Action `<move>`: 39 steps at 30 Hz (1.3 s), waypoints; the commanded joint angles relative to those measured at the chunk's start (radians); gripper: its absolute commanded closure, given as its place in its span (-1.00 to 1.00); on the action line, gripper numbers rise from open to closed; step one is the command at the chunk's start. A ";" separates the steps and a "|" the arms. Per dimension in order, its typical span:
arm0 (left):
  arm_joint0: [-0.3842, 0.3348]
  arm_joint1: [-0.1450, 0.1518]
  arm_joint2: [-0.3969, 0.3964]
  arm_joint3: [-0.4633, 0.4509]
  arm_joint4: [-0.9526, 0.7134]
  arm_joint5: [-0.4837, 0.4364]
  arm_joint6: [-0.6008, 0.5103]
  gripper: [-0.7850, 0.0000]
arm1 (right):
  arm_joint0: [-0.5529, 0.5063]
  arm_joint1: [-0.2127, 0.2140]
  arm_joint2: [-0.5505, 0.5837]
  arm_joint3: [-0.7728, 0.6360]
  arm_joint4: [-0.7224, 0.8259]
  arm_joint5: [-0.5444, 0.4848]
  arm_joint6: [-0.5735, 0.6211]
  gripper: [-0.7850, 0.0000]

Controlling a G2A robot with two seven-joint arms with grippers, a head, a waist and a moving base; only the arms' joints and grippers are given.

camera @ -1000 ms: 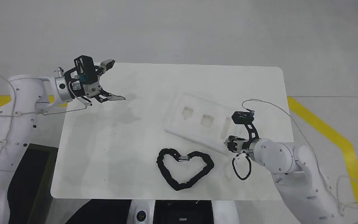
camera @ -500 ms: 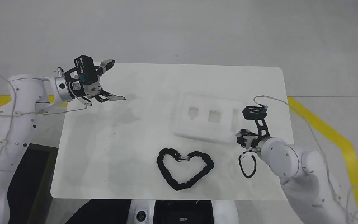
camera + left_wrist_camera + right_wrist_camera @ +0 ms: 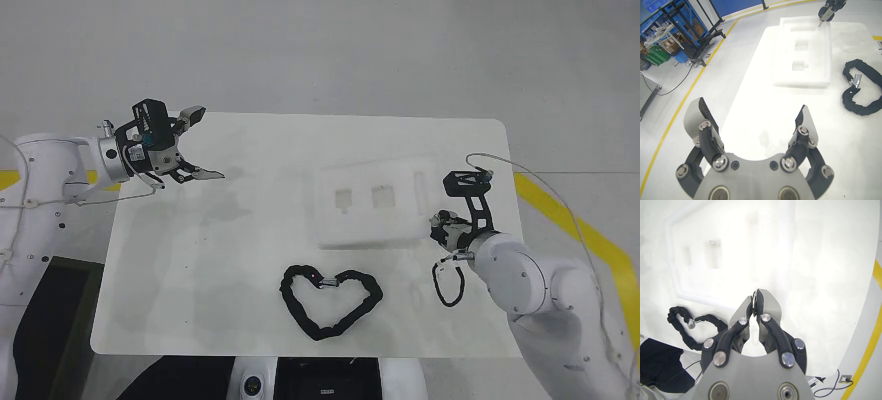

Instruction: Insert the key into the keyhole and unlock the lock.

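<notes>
right wrist view: right gripper (image 3: 754, 301) fingers pinched narrow on the small silver metal key (image 3: 820, 22), gripped by the head so the blade hangs free below, which is what insertion needs. top view puts this gripper above the right end of the white foam tray with rectangular cut-outs (image 3: 370, 228), by the narrow slot cut-out (image 3: 420, 186), prob the key's storage spot. blade tip is over the tray, cannot tell how high or if it touches. black fabric-sleeved chain lock laid in a heart shape (image 3: 330, 300) sits on the white counter (image 3: 230, 290) near the front edge, just in front of the tray, well apart from the key. its silver lock cylinder (image 3: 691, 325) joins the two chain ends at the dip of the heart. the round keyhole face shows toward the right arm's camera, so that side looks reachable for the key. left gripper (image 3: 752, 106) fingers spread wide, holding nothing, above the far left corner of the counter, well apart from lock and tray, likely parked out of the way, free to steady the lock. my read of the step: key in hand, carry to keyhole not yet done, lock looks shut. next needs the blade lined up with a small keyhole on a loose cylinder that may slide when pushed
</notes>
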 commanded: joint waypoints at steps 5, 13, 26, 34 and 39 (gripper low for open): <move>0.000 0.000 0.000 0.000 0.000 0.000 0.000 -1.00 | 0.001 -0.006 -0.022 0.039 0.027 -0.006 -0.021 1.00; 0.000 0.000 0.000 0.000 0.000 0.000 0.000 -1.00 | 0.039 -0.016 -0.060 0.089 0.045 -0.005 -0.042 1.00; -0.035 -0.012 0.182 -0.151 -0.010 0.000 -0.230 -1.00 | 0.044 -0.023 -0.061 0.114 0.063 0.003 -0.061 1.00; -0.193 -0.103 0.390 -0.103 -0.076 0.008 -0.303 -1.00 | 0.034 -0.024 -0.048 0.126 0.074 -0.008 -0.068 1.00; -0.258 -0.184 0.491 -0.023 -0.114 0.086 -0.344 -1.00 | 0.033 -0.026 -0.050 0.133 0.082 -0.014 -0.075 1.00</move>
